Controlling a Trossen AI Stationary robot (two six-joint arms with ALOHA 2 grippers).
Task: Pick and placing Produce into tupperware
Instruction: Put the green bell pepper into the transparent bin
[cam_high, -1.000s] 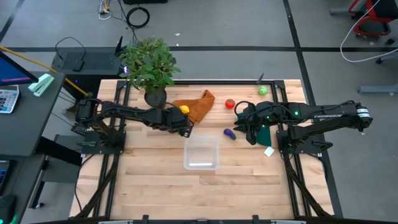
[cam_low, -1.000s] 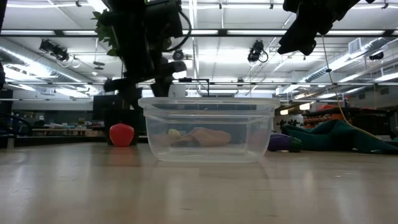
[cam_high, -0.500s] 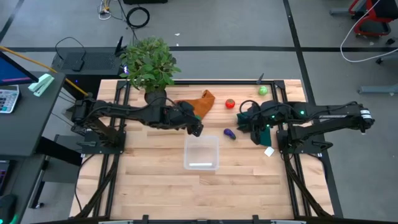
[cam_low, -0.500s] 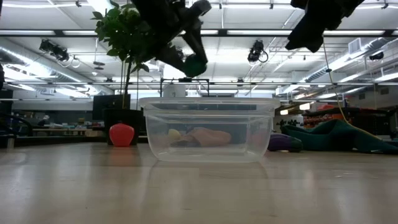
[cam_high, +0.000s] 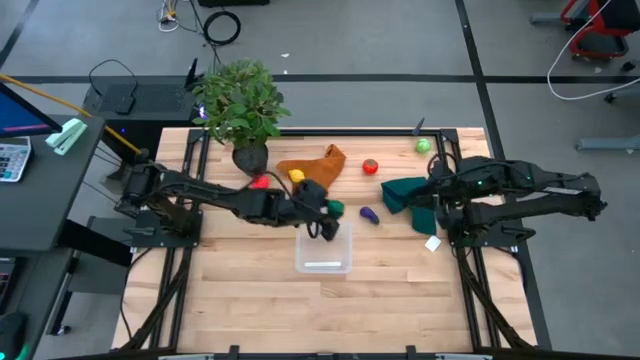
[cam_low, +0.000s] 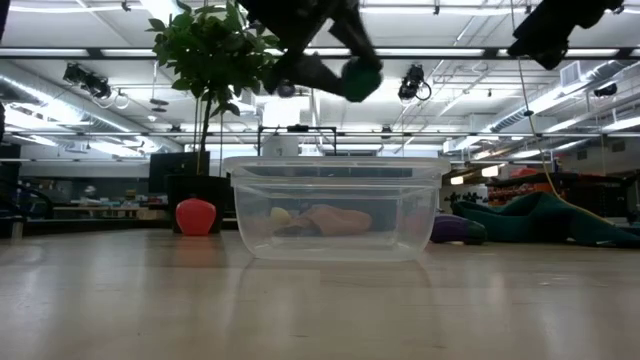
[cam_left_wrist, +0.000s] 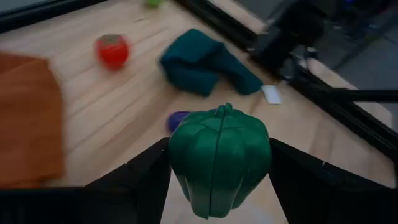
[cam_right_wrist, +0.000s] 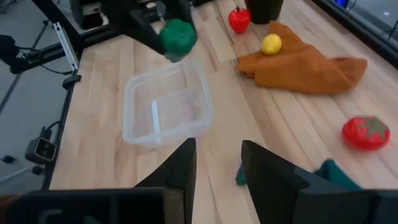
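Here, the left gripper (cam_high: 330, 215) pinches a green toy pepper (cam_left_wrist: 219, 158) between its two fingers and hangs in the air at the far edge of the clear plastic box (cam_high: 323, 246). The box lies just nearer than the pepper, so the coming move likely turns on carrying it a little farther over the open box before letting go. In the low view the pepper (cam_low: 358, 78) sits well above the box rim (cam_low: 335, 165), near its right half. The pepper hangs stem up, roughly upright. The left arm is plainly the nearer one to the box.

The right gripper (cam_high: 437, 190) waits well apart beside the dark green cloth (cam_high: 405, 192), its fingers parted with nothing between them.

Compared with a second ago, the left arm has swung from the orange cloth (cam_high: 312, 168) toward the box, and the right arm has drawn back. The box looks empty, and a red tomato (cam_high: 370, 167), yellow piece (cam_high: 296, 176) and purple piece (cam_high: 368, 214) lie on the table.
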